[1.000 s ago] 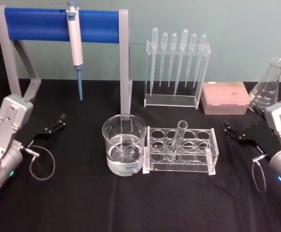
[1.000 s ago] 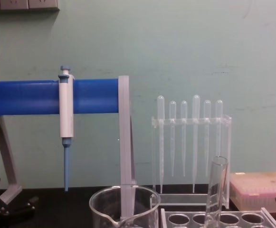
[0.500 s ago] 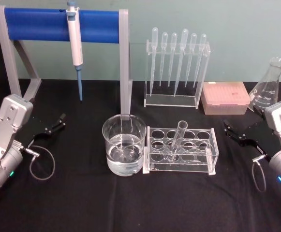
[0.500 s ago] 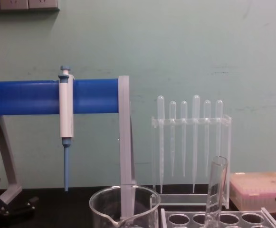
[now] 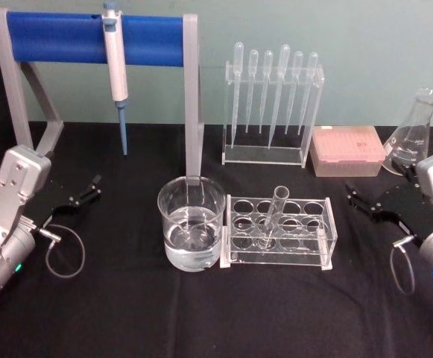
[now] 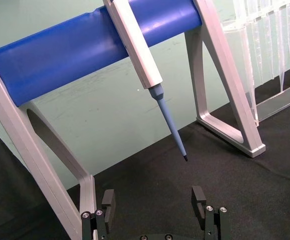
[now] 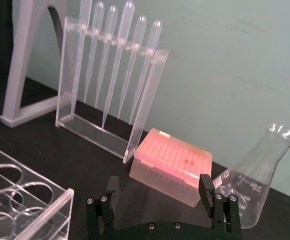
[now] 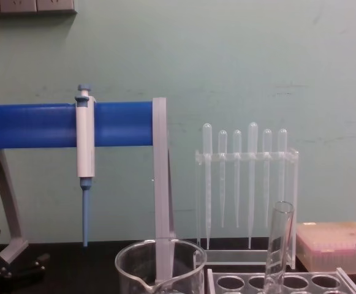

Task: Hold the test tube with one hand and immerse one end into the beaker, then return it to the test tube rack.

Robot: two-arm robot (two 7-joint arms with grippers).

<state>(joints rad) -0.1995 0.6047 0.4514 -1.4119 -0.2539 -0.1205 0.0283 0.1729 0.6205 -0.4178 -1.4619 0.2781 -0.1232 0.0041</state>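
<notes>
The tube (image 5: 274, 216) stands in the rack (image 5: 328, 231) at the middle of the tabletop (image 5: 201, 313), round end down and open mouth up. It leans a little, because its hole is wider than the tube. Its upper part rises clear above the rack, which leaves free glass to grip. The rack's other holes are empty.

The beaker (image 5: 173, 224) sits just beside the rack's left end, so the carry from hole to liquid would be short. It holds clear liquid to roughly a third of its height, enough to wet the tube's round end.

Only the right arm has started to move. The left pincer (image 5: 89, 188) lies low near the tabletop's left edge, its fingers (image 6: 198, 197) spread wide and holding nothing. The right pincer (image 5: 358, 201) is near the right edge, level with the rack, also wide open and empty. It points toward the pink tip box but looks the better placed to take the tube.

Along the back edge are a pipettor (image 5: 115, 60) hung on a blue bar (image 5: 59, 37), a clear stand (image 5: 272, 153) of six pipettes, a pink tip box (image 5: 346, 149) and a flask (image 5: 410, 138) at the right corner. I cannot tell whether the flask holds anything.

The lift should go straight up — a sideways pull on the leaning tube could drag the light rack.
</notes>
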